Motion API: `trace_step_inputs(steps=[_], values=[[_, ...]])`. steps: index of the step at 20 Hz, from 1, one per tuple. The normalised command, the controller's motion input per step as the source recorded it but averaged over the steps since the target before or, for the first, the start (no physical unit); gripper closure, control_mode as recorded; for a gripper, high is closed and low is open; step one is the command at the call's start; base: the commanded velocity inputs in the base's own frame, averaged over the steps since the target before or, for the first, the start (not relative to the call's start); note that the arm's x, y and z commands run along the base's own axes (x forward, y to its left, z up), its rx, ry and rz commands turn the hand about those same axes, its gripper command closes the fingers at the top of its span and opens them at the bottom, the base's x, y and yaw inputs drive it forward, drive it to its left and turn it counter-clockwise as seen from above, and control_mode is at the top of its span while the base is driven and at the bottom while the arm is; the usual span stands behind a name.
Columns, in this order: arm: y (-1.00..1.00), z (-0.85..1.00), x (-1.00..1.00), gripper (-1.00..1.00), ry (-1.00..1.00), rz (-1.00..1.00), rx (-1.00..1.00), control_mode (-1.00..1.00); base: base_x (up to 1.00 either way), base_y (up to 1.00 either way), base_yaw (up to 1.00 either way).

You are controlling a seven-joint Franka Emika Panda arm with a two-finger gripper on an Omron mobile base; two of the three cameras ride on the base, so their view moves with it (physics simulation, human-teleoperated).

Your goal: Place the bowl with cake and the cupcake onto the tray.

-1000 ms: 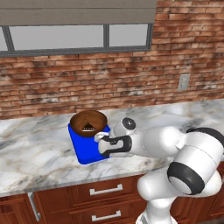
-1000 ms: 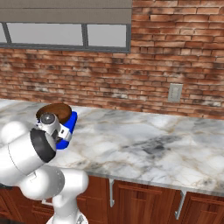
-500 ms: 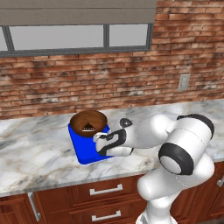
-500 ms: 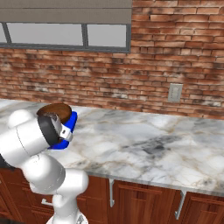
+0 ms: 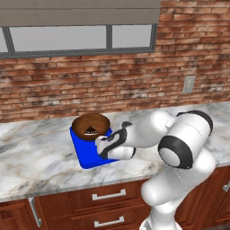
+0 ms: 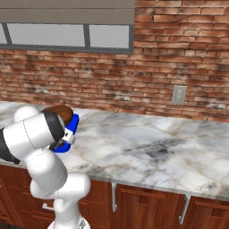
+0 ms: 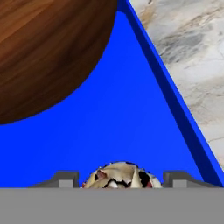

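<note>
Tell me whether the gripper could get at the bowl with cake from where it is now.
Probably yes. The gripper hangs low over the tray with the cupcake between its fingertips, and the bowl with cake sits right beside it on the tray, nothing between. It would have to leave the cupcake first.

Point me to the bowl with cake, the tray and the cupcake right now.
bowl with cake (image 5: 91,127): left base view, inner wooden surface near the cake wedge.
tray (image 7: 127,113): hand view, bare blue floor beside the bowl.
cupcake (image 7: 120,176): hand view, speckled top between the finger tips.
</note>
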Motion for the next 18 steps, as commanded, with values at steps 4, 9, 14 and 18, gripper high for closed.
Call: trace_step_inputs(steps=[4,9,14,18], values=[[0.01,-0.15,0.06,1.0,0.0,0.0,0.0,-1.0,0.0,0.0,0.0],[0.01,-0.15,0.01,1.0,0.0,0.0,0.0,-1.0,0.0,0.0,0.0],[0.01,-0.14,0.0,-1.0,0.0,0.0,0.0,-1.0,0.0,0.0,0.0],[0.01,-0.12,0.0,-1.0,0.0,0.0,0.0,-1.0,0.0,0.0,0.0]])
